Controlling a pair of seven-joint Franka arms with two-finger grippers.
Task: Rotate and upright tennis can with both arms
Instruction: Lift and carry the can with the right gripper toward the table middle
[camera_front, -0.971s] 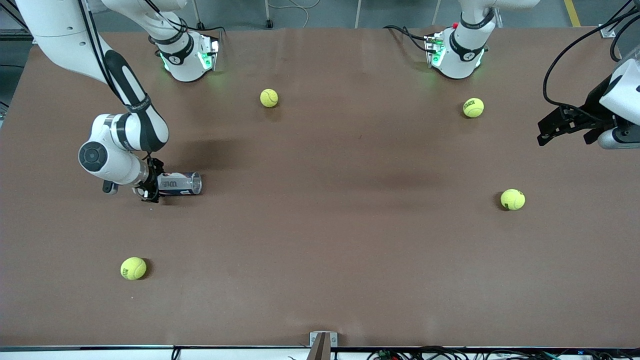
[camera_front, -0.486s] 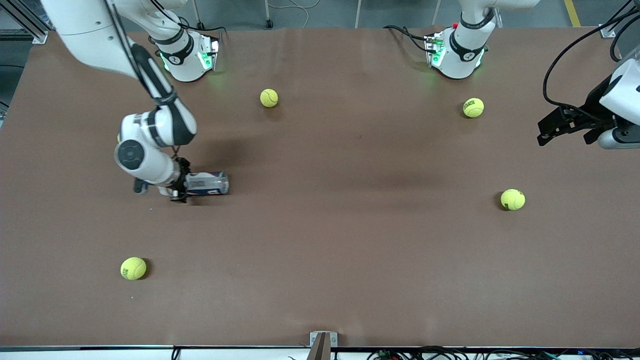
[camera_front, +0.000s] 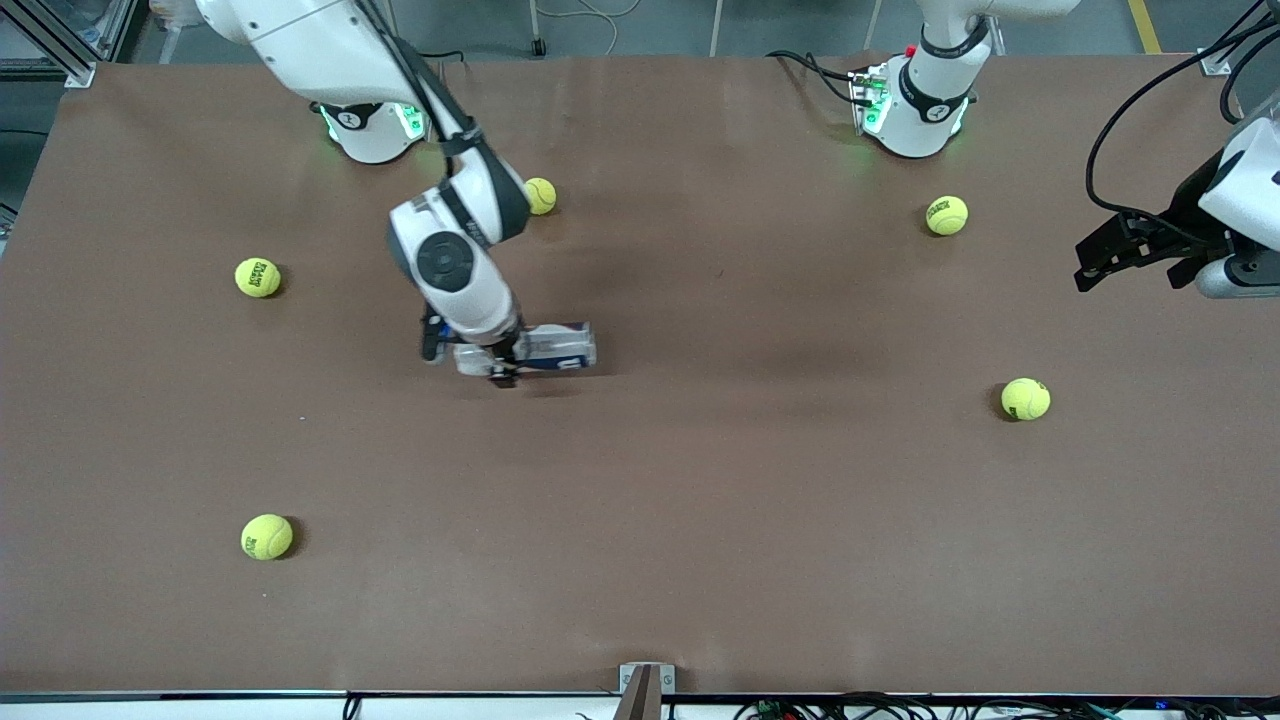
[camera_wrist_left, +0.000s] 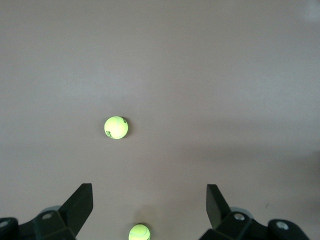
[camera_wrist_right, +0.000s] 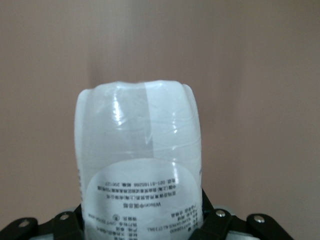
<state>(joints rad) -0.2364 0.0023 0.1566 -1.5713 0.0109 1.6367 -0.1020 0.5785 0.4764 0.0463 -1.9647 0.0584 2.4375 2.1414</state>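
The tennis can (camera_front: 556, 347) lies on its side, a clear tube with a white and navy label, low over the middle of the table. My right gripper (camera_front: 500, 358) is shut on its one end, and the free end points toward the left arm's end of the table. In the right wrist view the can (camera_wrist_right: 140, 150) fills the space between the jaws of the right gripper (camera_wrist_right: 142, 227). My left gripper (camera_front: 1105, 258) waits over the table's edge at the left arm's end. It is open and empty in the left wrist view (camera_wrist_left: 149, 202).
Several yellow tennis balls lie about the table: one (camera_front: 258, 277) at the right arm's end, one (camera_front: 540, 196) by the right arm's wrist, one (camera_front: 946, 215), one (camera_front: 1026, 399) and one (camera_front: 266, 537). Two balls (camera_wrist_left: 116, 127) (camera_wrist_left: 139, 232) show in the left wrist view.
My right arm has carried the can sideways toward the table's middle, still horizontal. A ball it hid at the right arm's end now shows. The left arm has not moved.
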